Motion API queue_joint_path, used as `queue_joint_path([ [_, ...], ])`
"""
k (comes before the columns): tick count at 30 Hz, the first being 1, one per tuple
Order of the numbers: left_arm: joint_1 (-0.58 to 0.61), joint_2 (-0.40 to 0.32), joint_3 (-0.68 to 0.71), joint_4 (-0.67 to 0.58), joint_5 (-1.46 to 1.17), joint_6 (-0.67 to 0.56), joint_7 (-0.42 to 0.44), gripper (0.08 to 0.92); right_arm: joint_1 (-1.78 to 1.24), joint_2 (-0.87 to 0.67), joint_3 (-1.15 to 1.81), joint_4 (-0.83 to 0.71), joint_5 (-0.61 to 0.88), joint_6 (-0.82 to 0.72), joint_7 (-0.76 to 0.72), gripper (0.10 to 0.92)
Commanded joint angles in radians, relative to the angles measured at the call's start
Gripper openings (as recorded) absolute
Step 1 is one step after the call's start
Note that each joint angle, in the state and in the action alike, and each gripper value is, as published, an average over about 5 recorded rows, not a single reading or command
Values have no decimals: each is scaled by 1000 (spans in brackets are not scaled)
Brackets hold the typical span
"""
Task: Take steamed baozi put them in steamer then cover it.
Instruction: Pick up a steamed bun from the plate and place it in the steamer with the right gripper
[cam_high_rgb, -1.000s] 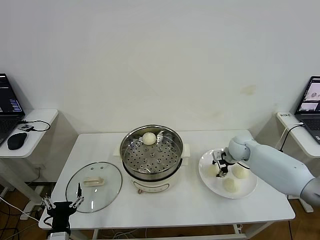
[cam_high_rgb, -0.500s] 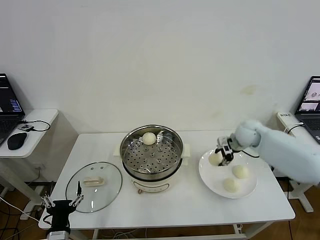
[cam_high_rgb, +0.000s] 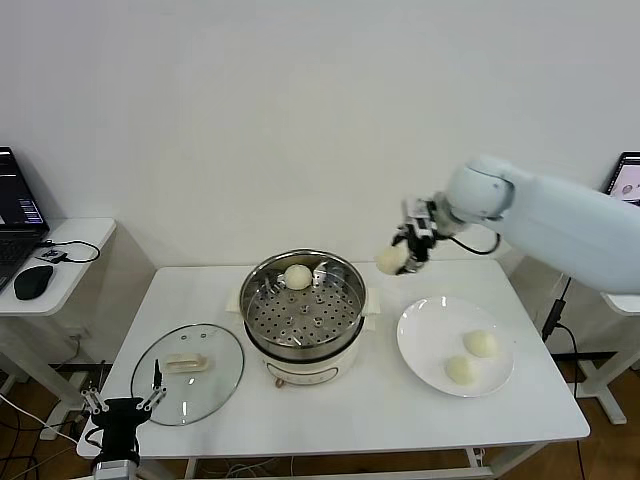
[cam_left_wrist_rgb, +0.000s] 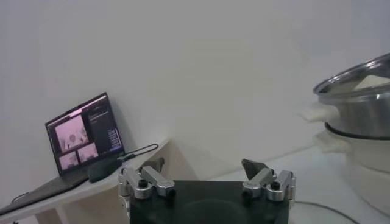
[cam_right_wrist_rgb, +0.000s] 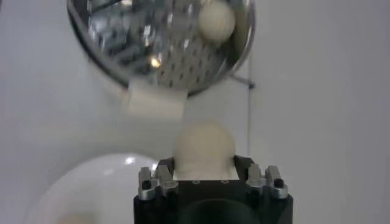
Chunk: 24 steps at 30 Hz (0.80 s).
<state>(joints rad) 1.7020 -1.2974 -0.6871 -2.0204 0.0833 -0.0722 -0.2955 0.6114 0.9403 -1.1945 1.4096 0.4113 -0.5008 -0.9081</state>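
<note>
My right gripper (cam_high_rgb: 402, 252) is shut on a cream-white baozi (cam_high_rgb: 390, 260) (cam_right_wrist_rgb: 205, 148), held in the air between the white plate (cam_high_rgb: 420, 345) and the steamer (cam_high_rgb: 303, 302). One baozi (cam_high_rgb: 298, 277) (cam_right_wrist_rgb: 216, 19) lies on the steamer's perforated tray at the back. Two more baozi (cam_high_rgb: 481, 343) (cam_high_rgb: 461, 370) rest on the plate. The glass cover (cam_high_rgb: 188, 373) with its cream handle lies flat on the table left of the steamer. My left gripper (cam_high_rgb: 124, 405) (cam_left_wrist_rgb: 203, 166) is parked open, low at the table's front left corner.
The steamer (cam_left_wrist_rgb: 359, 115) stands mid-table on its white base. A side table with a laptop (cam_left_wrist_rgb: 82, 134) and a mouse (cam_high_rgb: 34, 281) is at the far left. Another laptop (cam_high_rgb: 630, 180) sits at the far right.
My right gripper has lifted one baozi off the plate and carried it up and left toward the steamer. The plate now holds two baozi. The left arm has not moved.
</note>
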Motion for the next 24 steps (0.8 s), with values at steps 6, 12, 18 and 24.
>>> queue_joint_path([
  [6, 5, 0, -25, -10, -12, 0, 0, 823, -24, 388, -61, -146, 165, -134, 91, 622],
  [12, 0, -6, -27, -16, -14, 1, 0, 823, -106, 481, -64, -250, 159, -154, 126, 626],
  [18, -1, -7, -27, -13, -15, -2, -2, 823, -162, 526, -63, -300, 153, -166, 151, 627],
  [24, 0, -8, -30, -16, -17, -3, -4, 823, -193, 555, -63, -339, 134, -177, 169, 628],
])
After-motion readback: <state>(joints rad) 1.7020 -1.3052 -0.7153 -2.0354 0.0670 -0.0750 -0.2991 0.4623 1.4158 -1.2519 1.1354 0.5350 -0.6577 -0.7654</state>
